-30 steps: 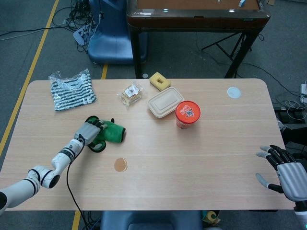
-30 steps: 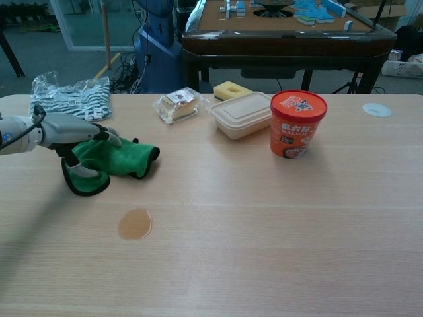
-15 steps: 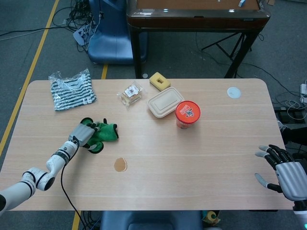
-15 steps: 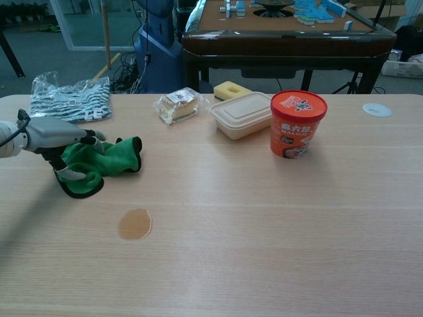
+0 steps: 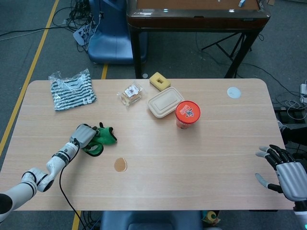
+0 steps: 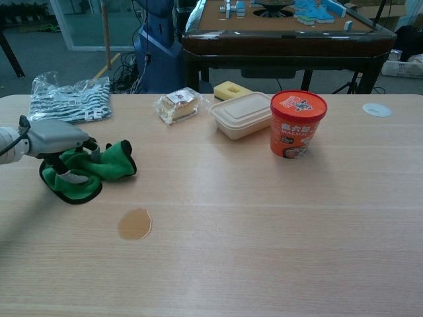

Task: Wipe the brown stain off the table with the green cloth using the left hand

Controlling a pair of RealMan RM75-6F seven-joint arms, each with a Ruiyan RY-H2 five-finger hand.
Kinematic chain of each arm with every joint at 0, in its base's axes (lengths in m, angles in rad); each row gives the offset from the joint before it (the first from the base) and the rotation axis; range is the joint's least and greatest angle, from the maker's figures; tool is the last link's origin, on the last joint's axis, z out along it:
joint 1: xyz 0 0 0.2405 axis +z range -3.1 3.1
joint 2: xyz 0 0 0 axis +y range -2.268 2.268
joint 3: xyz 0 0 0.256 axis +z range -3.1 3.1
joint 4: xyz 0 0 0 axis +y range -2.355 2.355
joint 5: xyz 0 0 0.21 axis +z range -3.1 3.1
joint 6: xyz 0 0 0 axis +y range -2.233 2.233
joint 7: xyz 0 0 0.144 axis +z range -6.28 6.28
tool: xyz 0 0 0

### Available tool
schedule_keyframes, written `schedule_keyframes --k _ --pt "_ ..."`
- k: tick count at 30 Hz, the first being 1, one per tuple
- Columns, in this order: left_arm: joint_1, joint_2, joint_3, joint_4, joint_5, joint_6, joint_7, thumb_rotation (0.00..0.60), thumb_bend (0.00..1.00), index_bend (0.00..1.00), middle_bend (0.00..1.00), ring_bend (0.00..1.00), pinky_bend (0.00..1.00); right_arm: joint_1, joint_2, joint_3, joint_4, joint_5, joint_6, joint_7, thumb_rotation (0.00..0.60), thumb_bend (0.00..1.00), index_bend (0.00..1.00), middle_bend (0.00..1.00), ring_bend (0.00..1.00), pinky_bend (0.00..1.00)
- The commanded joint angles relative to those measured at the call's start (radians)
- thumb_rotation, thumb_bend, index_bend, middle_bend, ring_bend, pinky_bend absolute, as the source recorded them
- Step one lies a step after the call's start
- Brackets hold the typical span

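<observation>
Dragged leftward, the green cloth (image 6: pixel 99 166) now lies bunched and crumpled under the left hand (image 6: pixel 58 140), which grips it on the bench (image 6: pixel 264 218), up-left of the brown stain (image 6: pixel 135 224). Right hand (image 5: pixel 287 175) hangs released, fingers spread, off the bench's near right corner.
</observation>
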Motion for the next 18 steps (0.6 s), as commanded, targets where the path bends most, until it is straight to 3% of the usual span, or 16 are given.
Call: schedule_keyframes --k 1,13,18 --pt "0.001 -0.005 0.009 0.006 0.01 0.002 -0.009 0.6 0.26 0.42 0.33 0.44 0.74 0.0 0.0 0.0 -0.001 -0.001 0.001 0.0 0.6 0.33 0.3 0.24 0.14 0.19" --pt "0.007 -0.01 0.028 0.008 0.035 0.026 -0.037 0.6 0.33 0.6 0.61 0.67 0.97 -0.003 0.003 0.0 -0.004 -0.003 0.006 -0.002 0.6 0.33 0.3 0.25 0.14 0.19" --pt "0.019 -0.002 0.034 -0.004 0.042 0.049 -0.051 0.6 0.36 0.65 0.68 0.73 1.0 -0.003 0.004 0.0 -0.006 -0.007 0.007 -0.003 0.6 0.33 0.3 0.25 0.14 0.19"
